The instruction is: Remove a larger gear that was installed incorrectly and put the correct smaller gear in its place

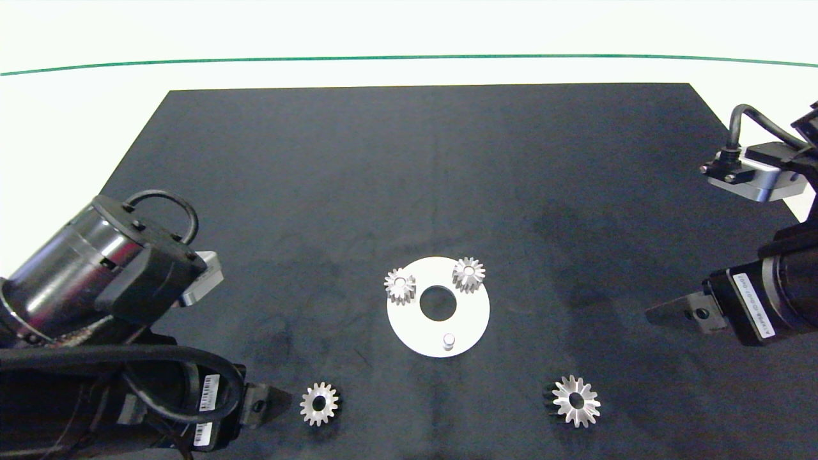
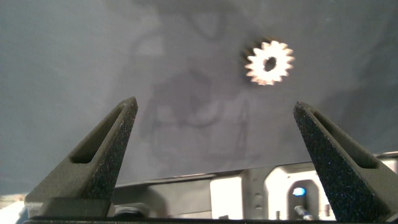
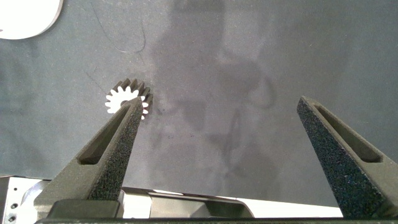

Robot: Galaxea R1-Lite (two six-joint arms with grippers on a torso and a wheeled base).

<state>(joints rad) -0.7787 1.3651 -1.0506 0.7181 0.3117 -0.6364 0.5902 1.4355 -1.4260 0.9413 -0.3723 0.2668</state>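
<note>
From above only my left gripper tip shows beside the smaller gear; its wrist view shows my fingers spread, empty.

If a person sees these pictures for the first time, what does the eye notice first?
First, the round white plate at the middle of the dark mat, with two small gears on its far side and one bare peg near its front edge. Next, the smaller gear by the open left pincer, and the larger gear at front right.

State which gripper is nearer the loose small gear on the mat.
Left. The left gripper sits just beside the smaller gear; the right gripper is far across the mat.
</note>
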